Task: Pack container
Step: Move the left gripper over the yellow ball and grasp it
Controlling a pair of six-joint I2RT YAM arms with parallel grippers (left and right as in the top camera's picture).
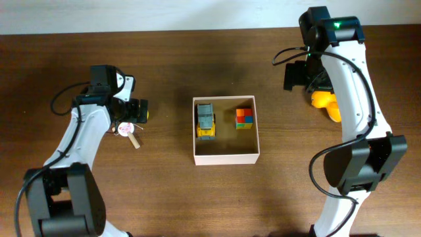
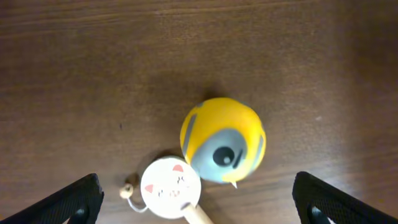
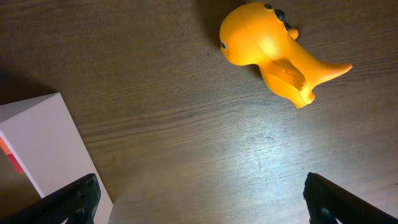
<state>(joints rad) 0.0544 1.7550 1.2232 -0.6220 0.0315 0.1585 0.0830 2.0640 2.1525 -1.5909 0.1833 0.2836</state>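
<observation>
The only marking I could make out was a small cat face, pink ears and faint whiskers, drawn on a round white disc [image 2: 170, 186] fixed to a wooden stick. It lay on the dark wooden tabletop [image 1: 197, 204] under the left arm, touching a yellow ball toy [image 2: 222, 140] with a grey patch and one dark eye. A little wooden bead [image 2: 127, 191] sat just beside the disc.

The container [image 1: 225, 158] stood in the middle of the tabletop, between the two arms. It was a square, shallow, open-topped box with thin white walls and a tan inside. In it, near the far wall, a grey and yellow toy vehicle [image 1: 206, 120] lay on the left and a cube of coloured blocks [image 1: 245, 118] on the right, the two apart.

The left claw [image 2: 198, 200] hung above the ball and disc with its dark fingers spread wide, holding nothing. The right claw [image 3: 208, 202] was equally wide open and empty over bare wood, with an orange-yellow animal toy [image 3: 273, 50] lying ahead of it.

The contents of the box showed fully only from overhead. The right wrist view caught just one white outer corner of it and a bit of the coloured cube, at the left. The cat face could be read best from the left wrist.
</observation>
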